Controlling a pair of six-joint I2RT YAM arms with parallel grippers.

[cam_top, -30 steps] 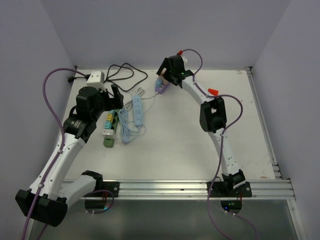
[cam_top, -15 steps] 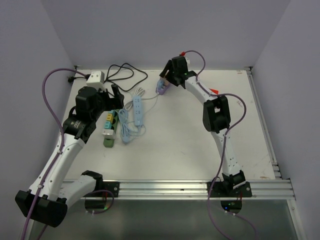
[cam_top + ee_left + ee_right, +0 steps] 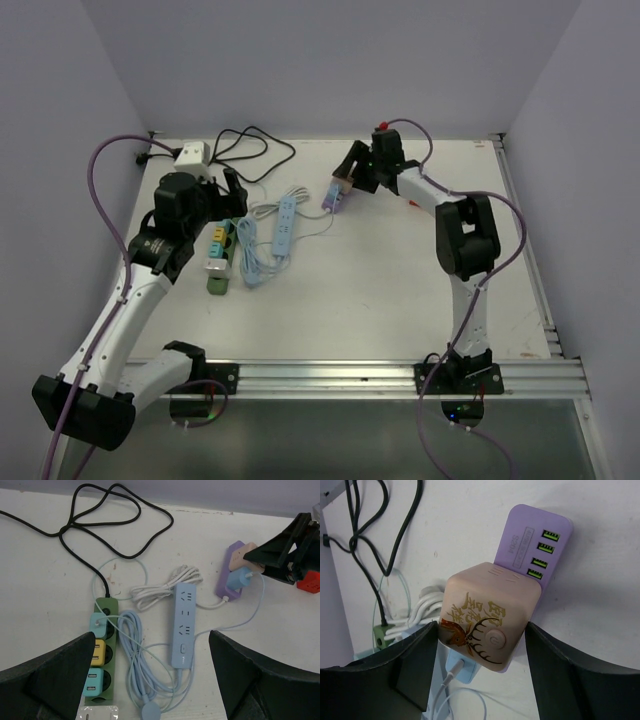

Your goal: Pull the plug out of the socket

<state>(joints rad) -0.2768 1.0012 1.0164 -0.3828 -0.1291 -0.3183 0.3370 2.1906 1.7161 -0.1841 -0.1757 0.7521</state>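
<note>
A beige cube plug (image 3: pixel 490 620) with a deer print sits on the purple socket strip (image 3: pixel 535 540), with a light blue plug (image 3: pixel 462 667) beside it. My right gripper (image 3: pixel 482 650) is shut on the cube plug, one finger on each side. In the top view the right gripper (image 3: pixel 345 183) holds the purple socket (image 3: pixel 333 199) at the table's far middle. My left gripper (image 3: pixel 235 205) is open and empty, hovering above a green power strip (image 3: pixel 102 655) and a blue power strip (image 3: pixel 183 625). The left wrist view also shows the purple socket (image 3: pixel 229 577).
A coiled light blue cable (image 3: pixel 145 680) lies between the green and blue strips. A black cable (image 3: pixel 245 145) loops at the far left. A white cord bundle (image 3: pixel 160 585) lies by the blue strip's top.
My right gripper has moved right and toward me with the cube plug and purple socket. The blue strip was dragged right and turned. The left arm has barely moved.
</note>
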